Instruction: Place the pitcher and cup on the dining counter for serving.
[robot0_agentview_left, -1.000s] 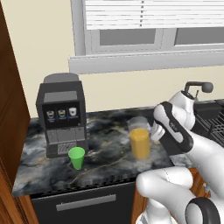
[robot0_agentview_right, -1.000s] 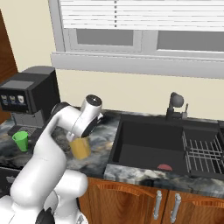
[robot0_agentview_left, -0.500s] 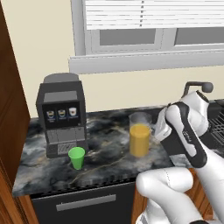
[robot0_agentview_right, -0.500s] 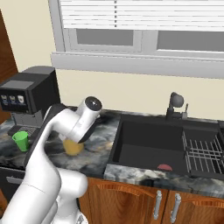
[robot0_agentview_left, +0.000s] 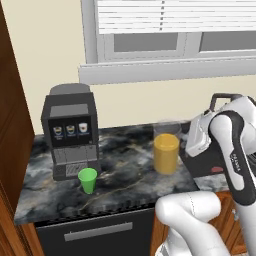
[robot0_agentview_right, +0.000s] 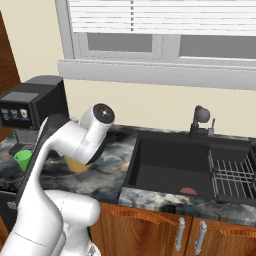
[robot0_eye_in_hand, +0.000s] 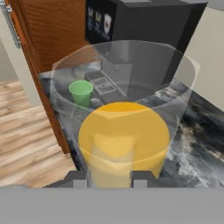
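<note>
Swung further right and up vs. a sec ago, forearm now steep at the right edge of left base view; carried along w/ it, pitcher (robot0_agentview_left: 166, 152) sitting slightly higher and further right against the bench (robot0_agentview_left: 125, 172) pattern. No change in jaw gap.

Jaws of gripper (robot0_eye_in_hand: 111, 177): closed on pitcher's handle, at its side, one dark tip each side in hand view. Looks like a firm side grip, approached from the sink (robot0_agentview_right: 175, 165) side. Can't tell whether pitcher base is clear of bench yet.

Outward from there: pitcher upright, yellow-orange lower part, clear rim above. Beyond it, cup (robot0_agentview_left: 88, 179), small and green, standing apart on bench just in front of coffee machine (robot0_agentview_left: 70, 130), untouched. Sink well to the right in right base view.

Risks, judged:
- Held by the handle, at the side; quick swing or base drive could tip it in the jaws or let it slide through.
- If not lifted enough, base could drag on bench edge when pulling away.
- Wide arc to the left could clip cup or coffee machine.
- Elbow hides pitcher in right base view, so slip hard to catch from that side.

Still to do: carry pitcher to dining counter, set down upright, then back for cup.
</note>
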